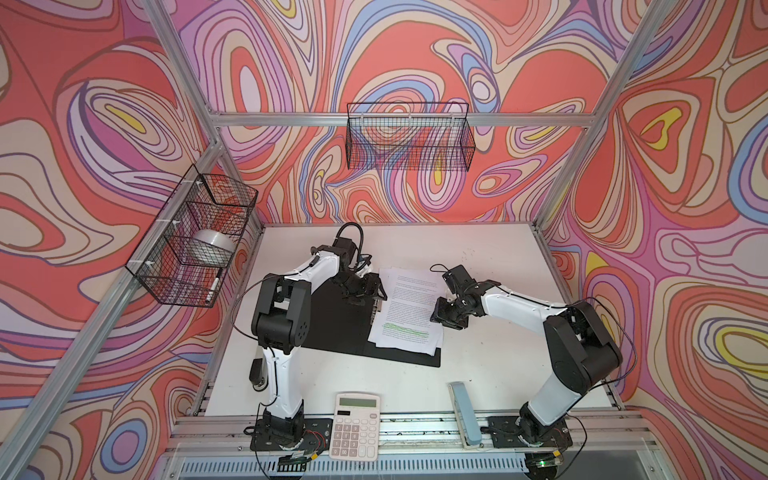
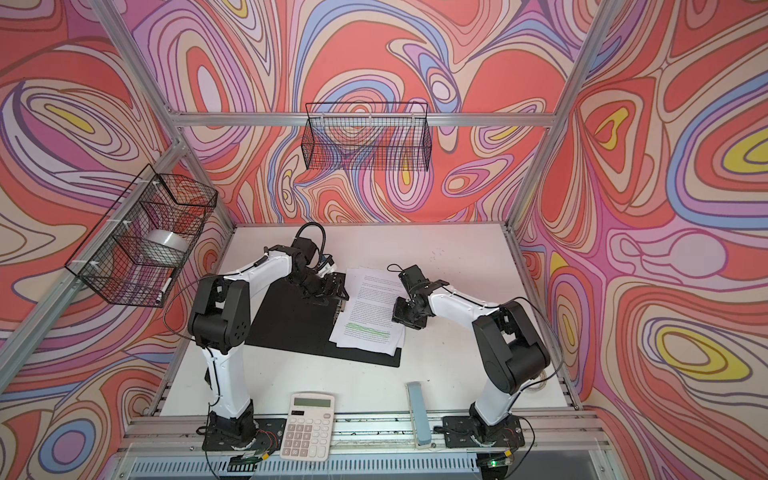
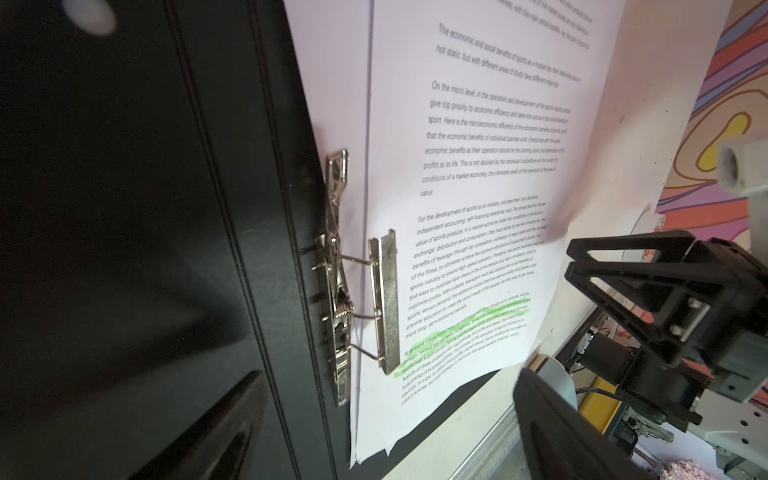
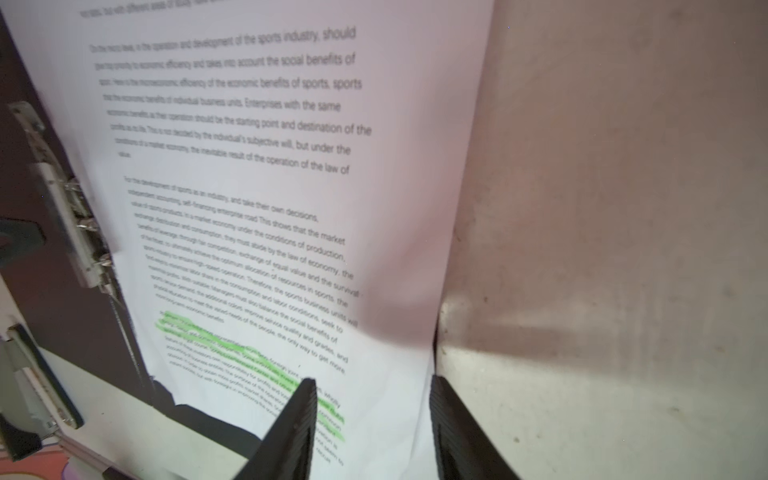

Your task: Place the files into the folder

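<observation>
The folder (image 1: 332, 328) (image 2: 291, 324) lies open on the table, black inside up, with its metal spine clip (image 3: 336, 282) (image 4: 70, 220) at the middle. The files (image 1: 409, 307) (image 2: 370, 307), white printed sheets with green-highlighted lines (image 3: 457, 332) (image 4: 249, 353), lie on the folder's right half, the clip's bar (image 3: 384, 299) resting on their left margin. My left gripper (image 1: 363, 291) (image 2: 326, 289) (image 3: 386, 436) hovers wide open over the clip. My right gripper (image 1: 442, 309) (image 2: 401, 309) (image 4: 374, 415) is open at the files' right edge, one finger over the sheets, the other over the table.
A white calculator (image 1: 355, 426) and a grey-blue bar-shaped object (image 1: 465, 411) lie at the table's front edge. A wire basket (image 1: 409, 137) hangs on the back wall. Another wire basket (image 1: 195, 237) on the left wall holds a white bowl-like object.
</observation>
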Action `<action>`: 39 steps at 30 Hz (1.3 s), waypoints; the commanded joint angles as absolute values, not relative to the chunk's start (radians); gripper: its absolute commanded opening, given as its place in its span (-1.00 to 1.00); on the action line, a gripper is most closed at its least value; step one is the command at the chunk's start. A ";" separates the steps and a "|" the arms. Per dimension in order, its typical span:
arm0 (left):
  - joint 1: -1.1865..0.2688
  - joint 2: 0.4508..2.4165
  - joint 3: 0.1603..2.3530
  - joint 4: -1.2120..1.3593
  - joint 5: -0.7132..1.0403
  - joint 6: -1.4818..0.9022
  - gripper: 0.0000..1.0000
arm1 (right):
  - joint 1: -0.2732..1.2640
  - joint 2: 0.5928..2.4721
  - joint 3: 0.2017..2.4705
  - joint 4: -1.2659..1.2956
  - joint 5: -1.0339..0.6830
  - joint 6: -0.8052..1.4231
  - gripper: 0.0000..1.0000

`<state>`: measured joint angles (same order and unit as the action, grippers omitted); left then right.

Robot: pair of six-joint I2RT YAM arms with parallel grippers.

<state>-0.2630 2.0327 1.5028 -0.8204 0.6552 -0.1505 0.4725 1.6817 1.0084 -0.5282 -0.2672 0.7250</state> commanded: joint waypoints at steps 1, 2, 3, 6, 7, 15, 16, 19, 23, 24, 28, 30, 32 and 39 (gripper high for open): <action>-0.268 2.053 1.528 -0.851 0.664 -0.140 0.86 | 0.481 1.658 0.970 -0.469 -0.354 0.763 -0.07; -0.268 2.051 1.527 -0.851 0.665 -0.138 0.86 | 0.482 1.657 0.967 -0.472 -0.356 0.765 -0.08; -0.268 2.049 1.526 -0.853 0.665 -0.135 0.86 | 0.483 1.655 0.964 -0.476 -0.352 0.768 -0.08; -0.268 2.040 1.529 -0.862 0.661 -0.122 0.86 | 0.487 1.643 0.953 -0.483 -0.339 0.774 -0.09; -0.268 2.035 1.529 -0.864 0.658 -0.116 0.86 | 0.490 1.635 0.950 -0.486 -0.331 0.775 -0.10; -0.268 1.981 1.521 -0.903 0.637 -0.054 0.85 | 0.501 1.591 0.922 -0.499 -0.315 0.787 -0.16; -0.268 1.974 1.518 -0.910 0.639 -0.046 0.85 | 0.504 1.590 0.918 -0.490 -0.317 0.790 -0.17; -0.268 1.947 1.499 -0.926 0.635 -0.023 0.85 | 0.517 1.591 0.912 -0.458 -0.341 0.798 -0.21; -0.270 1.906 1.448 -0.920 0.612 0.006 0.85 | 0.522 1.613 0.944 -0.454 -0.363 0.785 -0.26; -0.270 1.900 1.434 -0.919 0.607 0.010 0.85 | 0.522 1.618 0.974 -0.477 -0.344 0.769 -0.26; -0.274 1.892 1.396 -0.948 0.630 0.102 0.84 | 0.522 1.668 1.134 -0.584 -0.222 0.666 -0.26; -0.281 1.912 1.423 -1.033 0.633 0.233 0.82 | 0.522 1.708 1.214 -0.613 -0.138 0.596 -0.26; -0.283 1.916 1.436 -1.101 0.624 0.347 0.78 | 0.522 1.755 1.286 -0.616 -0.077 0.526 -0.26; -0.310 1.830 1.415 -1.145 0.409 0.602 0.84 | 0.500 1.977 1.539 -0.596 0.022 0.377 -0.21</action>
